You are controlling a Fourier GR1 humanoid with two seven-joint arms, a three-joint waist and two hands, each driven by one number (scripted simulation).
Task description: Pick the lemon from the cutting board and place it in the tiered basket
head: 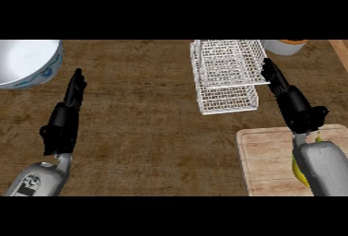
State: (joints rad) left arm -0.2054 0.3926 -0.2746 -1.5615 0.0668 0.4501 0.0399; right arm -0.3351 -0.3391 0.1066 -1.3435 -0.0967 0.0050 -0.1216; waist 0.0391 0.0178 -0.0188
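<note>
The lemon lies on the wooden cutting board at the lower right. My right forearm covers most of it, so only yellow slivers show beside the wrist. Above the board's far edge my right hand is open, its straight fingers pointing up along the right side of the white wire tiered basket. The basket stands at the top centre-right, with its lower tier jutting toward me. My left hand is open at the left, fingers straight and holding nothing.
A large white bowl with a blue pattern sits at the top left corner. A white cup with something orange in it stands behind the basket at the top right. Brown counter stretches between my hands.
</note>
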